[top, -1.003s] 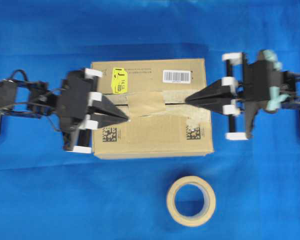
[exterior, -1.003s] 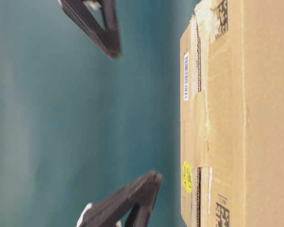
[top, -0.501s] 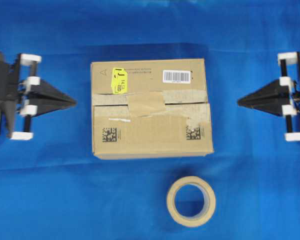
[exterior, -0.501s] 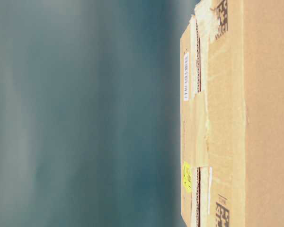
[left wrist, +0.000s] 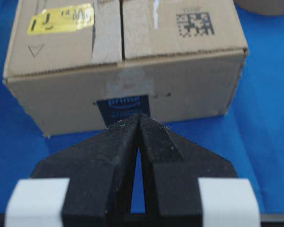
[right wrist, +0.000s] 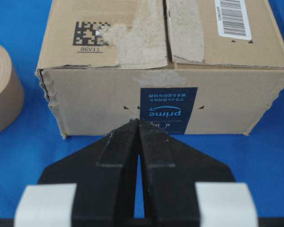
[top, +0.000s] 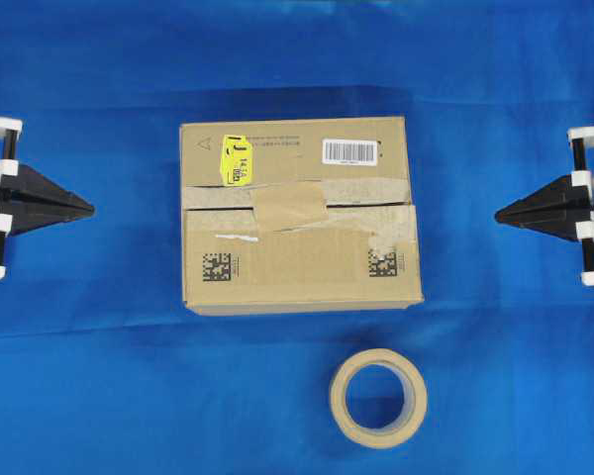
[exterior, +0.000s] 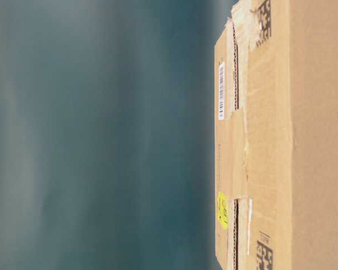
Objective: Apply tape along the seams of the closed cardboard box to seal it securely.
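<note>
Overhead: one cardboard box [top: 299, 214] sits mid-frame on the blue cloth [top: 129, 396], flaps shut, contents hidden. One square piece of tape [top: 289, 206] lies across the seam [top: 366, 206] at the box's centre. One tape roll [top: 378, 398] at lower centre. Two grippers — left gripper [top: 87, 210] at the left edge, right gripper [top: 501, 213] at the right edge, both well apart from the box.

Table-level: only the box fills the right side.

Left wrist: jaws pressed together, empty, box in the upper frame.

Right wrist: jaws likewise closed on nothing — box above, roll at the left edge.
</note>
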`<state>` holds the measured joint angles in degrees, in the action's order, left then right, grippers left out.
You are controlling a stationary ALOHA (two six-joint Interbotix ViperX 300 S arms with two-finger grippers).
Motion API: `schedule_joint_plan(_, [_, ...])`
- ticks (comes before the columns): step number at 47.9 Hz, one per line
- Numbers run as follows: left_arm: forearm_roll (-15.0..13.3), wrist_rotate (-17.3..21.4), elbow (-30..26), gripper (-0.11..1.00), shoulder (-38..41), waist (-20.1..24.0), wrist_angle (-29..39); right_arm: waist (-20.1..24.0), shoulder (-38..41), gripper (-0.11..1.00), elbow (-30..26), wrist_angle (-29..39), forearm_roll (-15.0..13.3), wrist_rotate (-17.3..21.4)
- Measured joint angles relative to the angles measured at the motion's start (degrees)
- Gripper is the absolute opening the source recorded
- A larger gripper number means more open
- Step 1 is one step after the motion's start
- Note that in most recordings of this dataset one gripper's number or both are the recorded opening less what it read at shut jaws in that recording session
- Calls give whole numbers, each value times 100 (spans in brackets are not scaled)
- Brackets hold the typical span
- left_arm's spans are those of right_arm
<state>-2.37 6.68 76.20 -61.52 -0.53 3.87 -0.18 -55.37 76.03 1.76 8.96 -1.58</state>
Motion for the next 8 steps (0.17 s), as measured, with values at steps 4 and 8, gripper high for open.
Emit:
schedule_joint_plan(4, [0, 0, 26, 0, -35, 0, 18, -9, 9, -1, 0, 0, 0, 0])
schedule_joint_plan(8, [0, 0, 35, 0, -44, 0, 26, -26, 9, -1, 0, 0, 0, 0])
